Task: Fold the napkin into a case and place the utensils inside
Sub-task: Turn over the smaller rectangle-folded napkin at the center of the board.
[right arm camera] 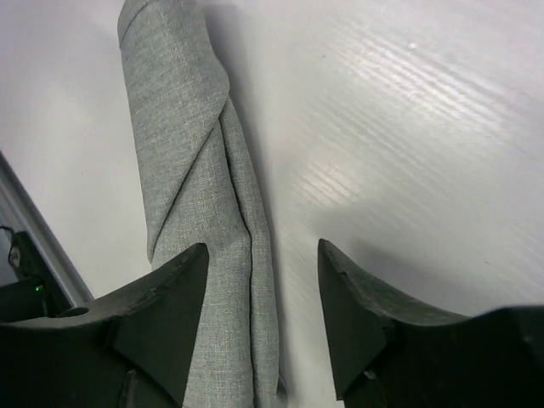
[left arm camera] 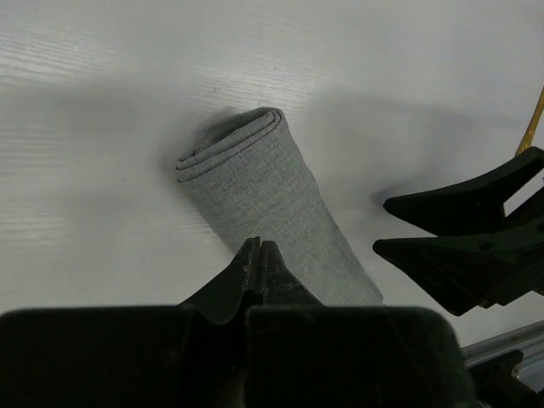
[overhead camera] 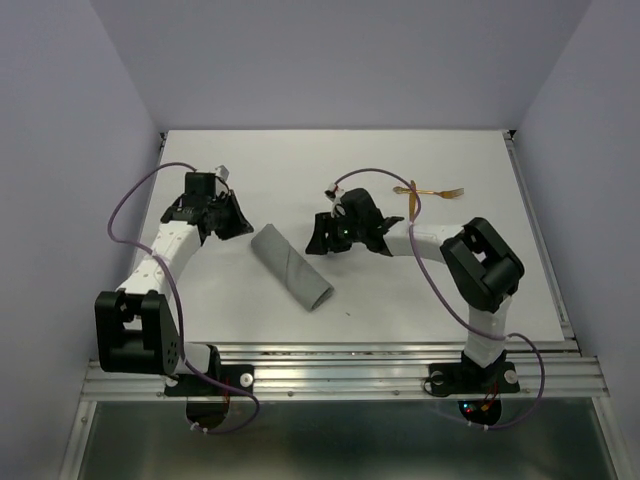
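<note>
The napkin is folded into a narrow grey case [overhead camera: 292,266] lying diagonally on the white table [overhead camera: 450,290]. It also shows in the left wrist view [left arm camera: 263,183] and the right wrist view [right arm camera: 183,144]. My left gripper [overhead camera: 240,222] is shut and empty [left arm camera: 258,246], its tips well above the table by the case's far-left end. My right gripper [overhead camera: 320,242] is open and empty [right arm camera: 262,255], both fingers over bare table to the right of the case. The golden utensils [overhead camera: 432,190] lie at the back right, behind the right arm; a sliver shows in the left wrist view [left arm camera: 533,119].
Purple cables [overhead camera: 130,200] loop off both arms. The table's metal front rail [overhead camera: 340,375] runs along the near edge. Grey walls enclose the left, back and right sides. The right gripper's black fingers [left arm camera: 467,229] show in the left wrist view.
</note>
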